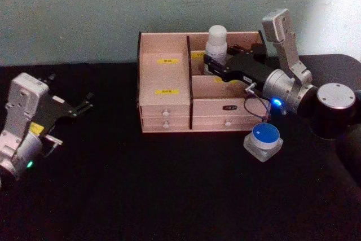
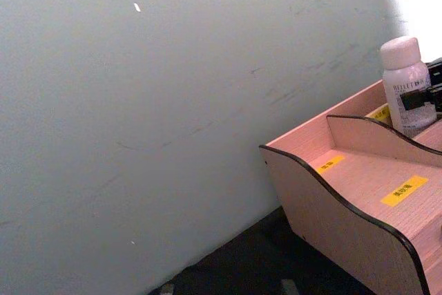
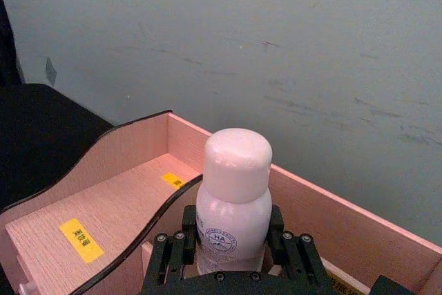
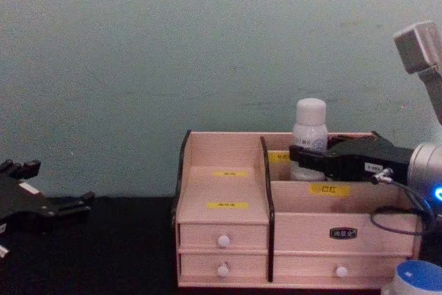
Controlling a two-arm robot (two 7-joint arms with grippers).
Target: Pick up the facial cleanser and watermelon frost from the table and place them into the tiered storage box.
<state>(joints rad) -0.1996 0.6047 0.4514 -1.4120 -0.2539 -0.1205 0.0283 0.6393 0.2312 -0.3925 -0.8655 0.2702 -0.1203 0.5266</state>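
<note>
The facial cleanser (image 1: 216, 40), a white bottle with a rounded cap, stands upright in the back right compartment of the tiered storage box (image 1: 163, 77). My right gripper (image 1: 214, 66) reaches in from the right and is shut on the bottle's lower body; in the right wrist view its black fingers (image 3: 169, 250) press either side of the bottle (image 3: 235, 184). Whether the bottle's base touches the compartment floor is hidden. The watermelon frost (image 1: 263, 139), a small clear jar with a blue lid, sits on the black table in front of the box's right end. My left gripper (image 1: 84, 104) rests open at the far left.
The pale pink box (image 4: 221, 233) has a dark divider down its middle, yellow labels and white-knobbed drawers on the front. A grey-green wall (image 4: 207, 46) stands close behind it. The right arm's dark elbow (image 1: 335, 111) hangs over the table right of the jar.
</note>
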